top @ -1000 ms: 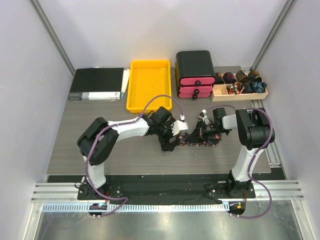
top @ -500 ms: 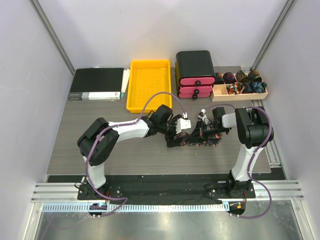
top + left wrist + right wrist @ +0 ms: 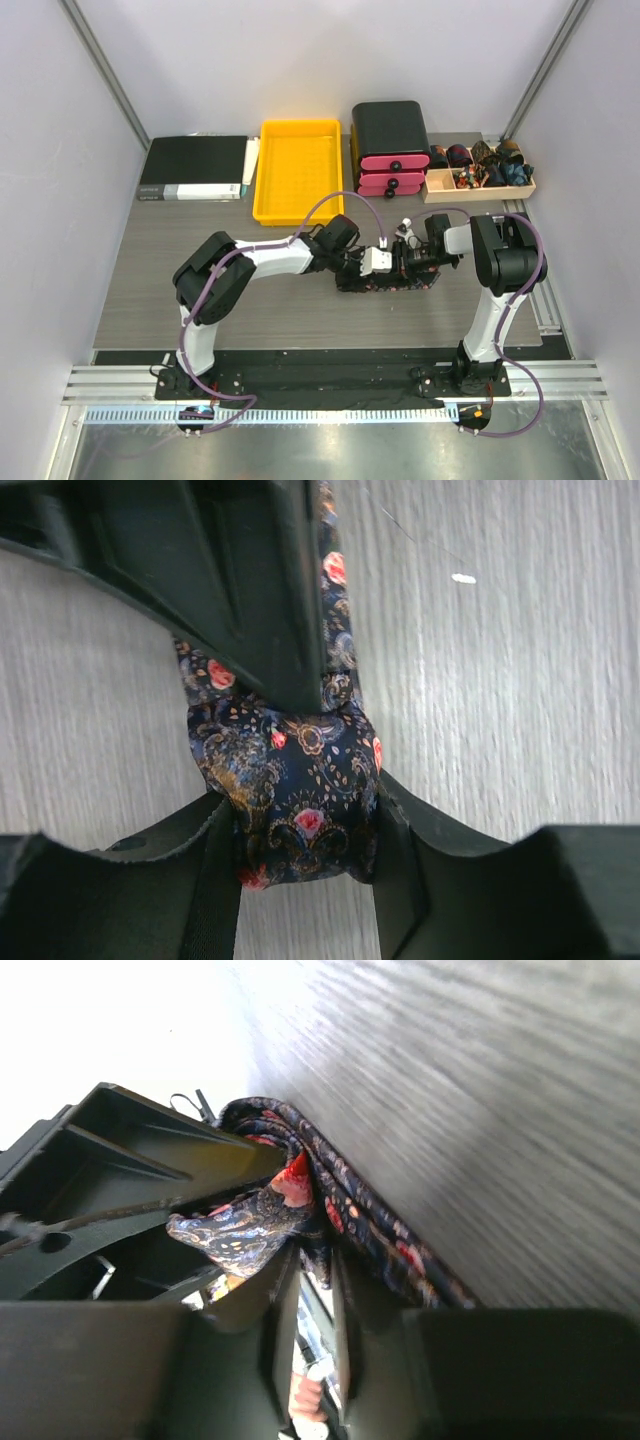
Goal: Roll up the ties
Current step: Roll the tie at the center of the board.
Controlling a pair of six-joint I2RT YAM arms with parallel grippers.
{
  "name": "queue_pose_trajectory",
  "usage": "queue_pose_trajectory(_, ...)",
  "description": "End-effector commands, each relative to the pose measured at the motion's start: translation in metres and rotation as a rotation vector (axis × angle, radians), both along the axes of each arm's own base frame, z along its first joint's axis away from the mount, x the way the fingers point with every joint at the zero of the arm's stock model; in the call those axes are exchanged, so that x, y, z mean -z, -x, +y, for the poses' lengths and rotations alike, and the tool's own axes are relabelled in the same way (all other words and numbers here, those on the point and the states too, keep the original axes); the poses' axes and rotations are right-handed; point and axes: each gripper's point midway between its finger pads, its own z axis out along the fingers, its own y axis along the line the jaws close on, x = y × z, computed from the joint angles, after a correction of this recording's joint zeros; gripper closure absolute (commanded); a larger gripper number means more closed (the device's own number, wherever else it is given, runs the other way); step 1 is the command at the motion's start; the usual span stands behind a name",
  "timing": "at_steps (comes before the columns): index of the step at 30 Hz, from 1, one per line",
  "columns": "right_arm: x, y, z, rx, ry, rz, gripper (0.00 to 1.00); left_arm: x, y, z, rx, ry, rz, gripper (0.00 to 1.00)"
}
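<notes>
One of the ties (image 3: 388,283), dark with red and pink flowers, lies partly rolled at the middle of the table between both arms. In the left wrist view its roll (image 3: 300,770) sits between my left gripper's fingers (image 3: 400,845), which press on both its sides. My left gripper (image 3: 300,825) is shut on the roll. My right gripper (image 3: 408,262) meets it from the right, and one of its black fingers (image 3: 240,590) lies over the tie's strip. The right gripper (image 3: 312,1260) stands a little open, with a fold of the tie (image 3: 370,1210) at its tips.
A yellow tray (image 3: 298,170) and a black binder (image 3: 195,168) lie at the back. A black box with pink drawers (image 3: 390,148) stands behind the grippers. A wooden box (image 3: 478,185) holding rolled fabric sits at the back right.
My left gripper has swung right onto the tie's roll and closed on it. My right gripper's jaws, shut before, have parted slightly. The tie has bunched shorter.
</notes>
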Motion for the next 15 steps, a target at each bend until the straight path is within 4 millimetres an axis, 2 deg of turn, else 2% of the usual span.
queue_pose_trajectory(1, 0.012, 0.006, -0.009, 0.025, 0.086, 0.076, 0.65, 0.007, 0.026, 0.023, 0.053, -0.096, 0.09, 0.68)
queue_pose_trajectory(4, 0.011, 0.002, -0.011, 0.033, 0.084, 0.073, 0.61, 0.013, 0.032, 0.034, 0.052, -0.141, 0.119, 0.7)
queue_pose_trajectory(10, 0.011, -0.001, -0.015, 0.045, 0.106, 0.063, 0.61, 0.02, 0.031, 0.047, 0.028, -0.226, 0.143, 0.74)
queue_pose_trajectory(15, -0.01, -0.008, -0.012, 0.051, 0.056, 0.022, 0.62, 0.027, 0.027, 0.049, -0.014, -0.285, 0.176, 0.75)
